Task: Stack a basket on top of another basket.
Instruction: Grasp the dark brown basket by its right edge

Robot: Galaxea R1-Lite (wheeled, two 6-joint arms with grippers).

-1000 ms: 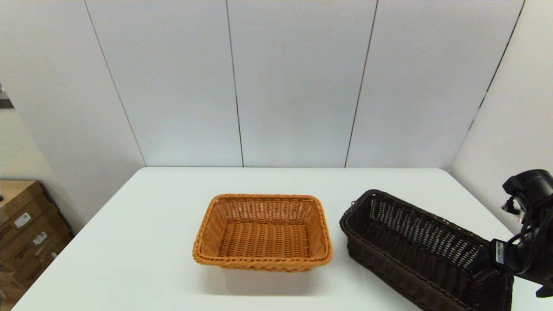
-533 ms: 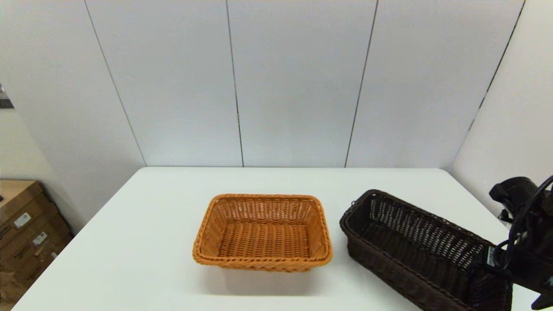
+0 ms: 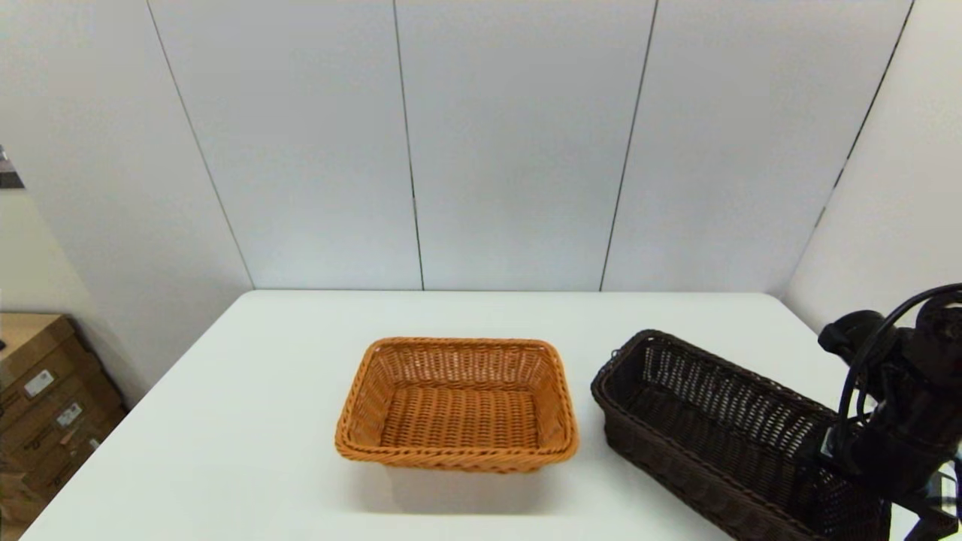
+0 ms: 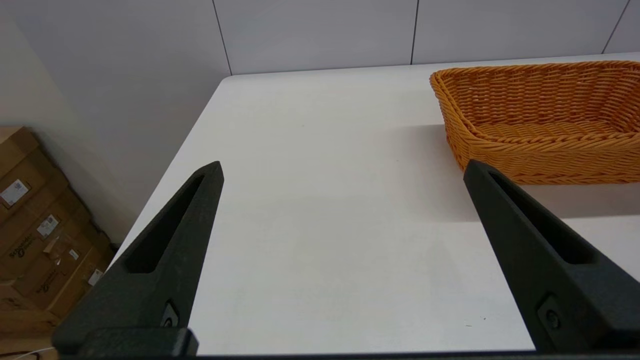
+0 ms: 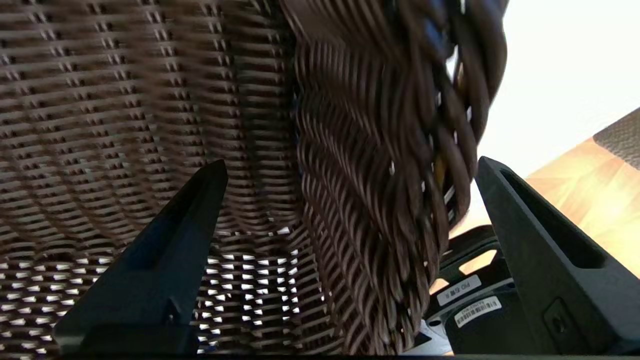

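Note:
The dark brown basket [image 3: 706, 421] lies slantwise on the right of the white table [image 3: 263, 421]. Left of it, mid-table, stands the orange-tan basket [image 3: 458, 402], apart from it and with nothing inside. My right gripper [image 3: 838, 454] is at the dark basket's near end. In the right wrist view it [image 5: 350, 167] is open, one finger inside the dark basket [image 5: 100, 75] and one outside its end wall. It holds nothing. My left gripper [image 4: 342, 167] hangs open over bare table left of the orange basket [image 4: 540, 120].
Cardboard boxes [image 3: 45, 406] are stacked on the floor beyond the table's left edge. The dark basket's near end sits close to the table's front right corner. Grey wall panels stand behind the table.
My right arm has swung leftward and down over the dark basket's near end. Neither basket has moved.

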